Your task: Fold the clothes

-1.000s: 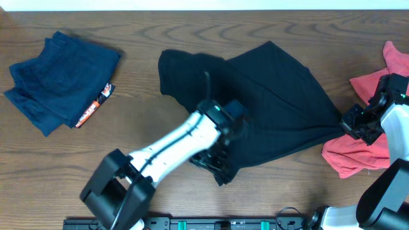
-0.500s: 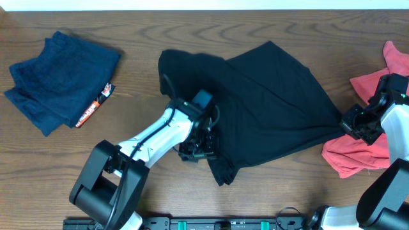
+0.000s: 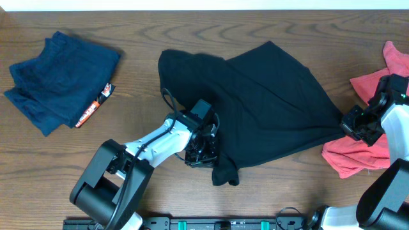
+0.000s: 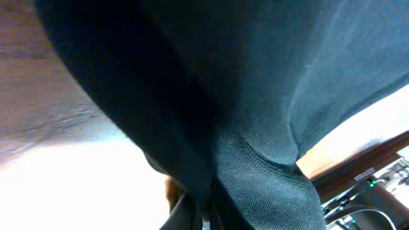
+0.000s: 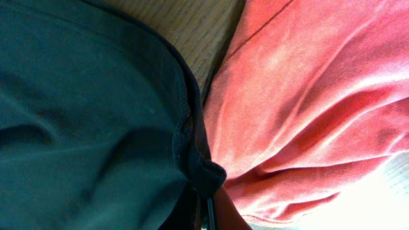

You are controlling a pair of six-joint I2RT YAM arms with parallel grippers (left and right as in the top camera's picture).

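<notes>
My left gripper (image 3: 204,153) is clenched on the black T-shirt (image 3: 268,96), pinching a fold of its lower left edge just above the small dark flap that trails toward the front of the table (image 3: 134,38). In my left wrist view the dark knit fabric (image 4: 255,76) fills over half the view and narrows to a bunch right where my jaws meet at the bottom of the picture, so the cloth is gripped between them. My right gripper (image 3: 348,124) is also closed, and it grasps the T-shirt's far right corner; from my right wrist the stitched black hem (image 5: 188,137) runs down into a small knot of cloth caught at my fingertips. The shirt lies spread and rumpled across the middle of the table, stretched as a rough wedge between my two arms, its upper left part bunched into a rounded lump. A pinkish-red garment (image 3: 358,160) lies crumpled at the right edge, touching the shirt's corner beside my right gripper, and it fills the right half of my right wrist view. A navy blue garment (image 3: 61,80) sits folded well apart at the far left, with a small orange and black tag (image 3: 94,105) at its lower right edge.
</notes>
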